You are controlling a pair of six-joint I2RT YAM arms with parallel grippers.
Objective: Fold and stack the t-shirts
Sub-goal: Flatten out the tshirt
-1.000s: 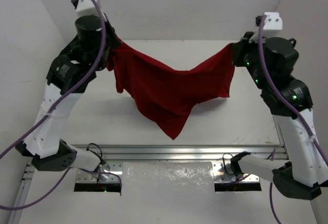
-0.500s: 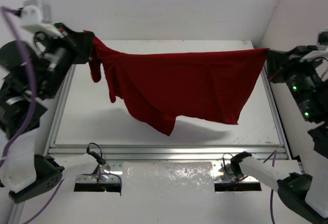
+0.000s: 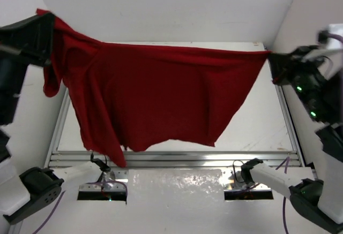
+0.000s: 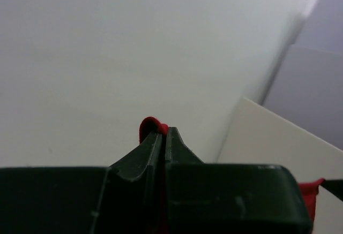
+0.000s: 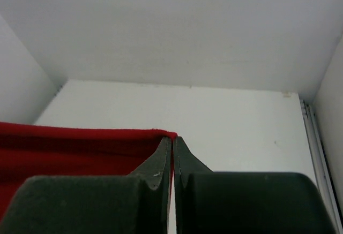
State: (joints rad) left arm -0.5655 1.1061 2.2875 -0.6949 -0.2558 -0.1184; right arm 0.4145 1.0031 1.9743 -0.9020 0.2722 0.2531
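Top view: the dark red t-shirt (image 3: 161, 95) hangs spread above the table (image 3: 268, 132), stretched between the left gripper (image 3: 47, 28) and the right gripper (image 3: 273, 62). Left wrist view: jaws clamped on a red fold. Right wrist view: jaws pinched on the t-shirt's upper corner.

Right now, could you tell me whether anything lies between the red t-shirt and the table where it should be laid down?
Nothing visible does. The t-shirt hangs spread between the left gripper and the right gripper, both shut on its edge, above the table. The shirt hides much of the surface beneath it.
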